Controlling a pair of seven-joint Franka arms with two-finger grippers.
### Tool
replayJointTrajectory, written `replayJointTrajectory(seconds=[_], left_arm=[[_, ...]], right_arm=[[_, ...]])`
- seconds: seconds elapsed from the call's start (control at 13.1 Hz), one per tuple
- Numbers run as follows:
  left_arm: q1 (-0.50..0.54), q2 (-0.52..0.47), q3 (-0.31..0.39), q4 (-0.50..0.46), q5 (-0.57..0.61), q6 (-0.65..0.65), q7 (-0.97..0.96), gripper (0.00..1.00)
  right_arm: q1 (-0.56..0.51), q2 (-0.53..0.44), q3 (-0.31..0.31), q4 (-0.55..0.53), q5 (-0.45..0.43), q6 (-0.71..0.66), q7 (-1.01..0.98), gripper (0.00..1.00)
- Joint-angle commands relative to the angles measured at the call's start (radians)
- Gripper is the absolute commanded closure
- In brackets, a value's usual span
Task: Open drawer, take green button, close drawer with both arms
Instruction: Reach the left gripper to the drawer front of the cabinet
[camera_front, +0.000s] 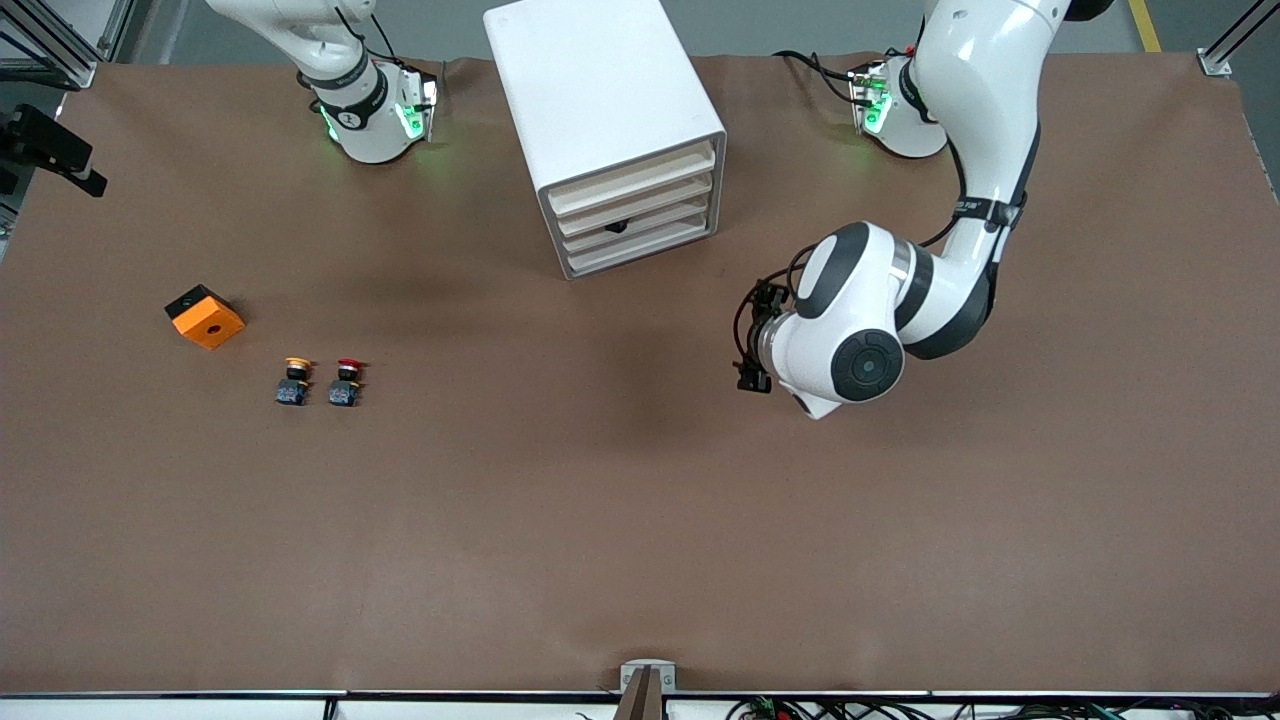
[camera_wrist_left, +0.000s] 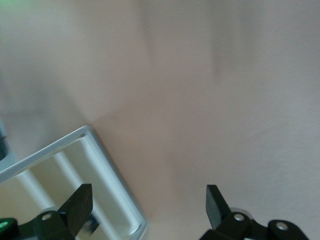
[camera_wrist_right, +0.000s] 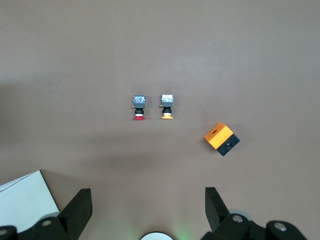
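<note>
Left gripper (camera_front: 755, 340) is hanging over bare table (camera_front: 640, 520) at mid-height of the front view, toward the left arm's end, with its fingers standing wide apart and holding nothing. Its own wrist view is showing the two black fingertips (camera_wrist_left: 80, 202) with a broad gap between them. The right gripper (camera_wrist_right: 148, 205) is showing at the left edge of the front view, and its arm is running off the top of the frame. Its wrist view is showing its fingers spread just as wide and empty, high over the table.

The cabinet (camera_front: 605, 120) is standing in the upper centre of the front view, and all four drawer fronts are sitting flush in it. The drawer (camera_front: 650, 219), third from the top, is carrying a small dark spot at the middle of its front. What that spot is cannot be told. The button is not showing in any view. In the left wrist view the cabinet is blurred and cut off by the frame edge, and only a corner of it is entering the right wrist view.

The drawer front is facing the front camera, turned slightly toward the left arm's end. Its long axis is running across the frame, rising toward that end.

The drawer is sitting higher in the frame than the left gripper, toward the right arm's end, clearly apart from it.
</note>
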Motion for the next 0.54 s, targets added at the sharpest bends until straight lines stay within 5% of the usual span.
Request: replayJointTrajectory(seconds=[0.0,0.46], left_arm=[[0.011,-0.015,0.004,0.031,-0.075,-0.110,-0.078,0.00],[0.037,0.063,0.001,0.027,-0.229,-0.231,-0.167,0.00]], right_arm=[[-0.009,-0.020,0.008,-0.017,-0.010,-0.001,0.000,0.00],[-0.009,-0.020,0.008,-0.017,-0.010,-0.001,0.000,0.00]])
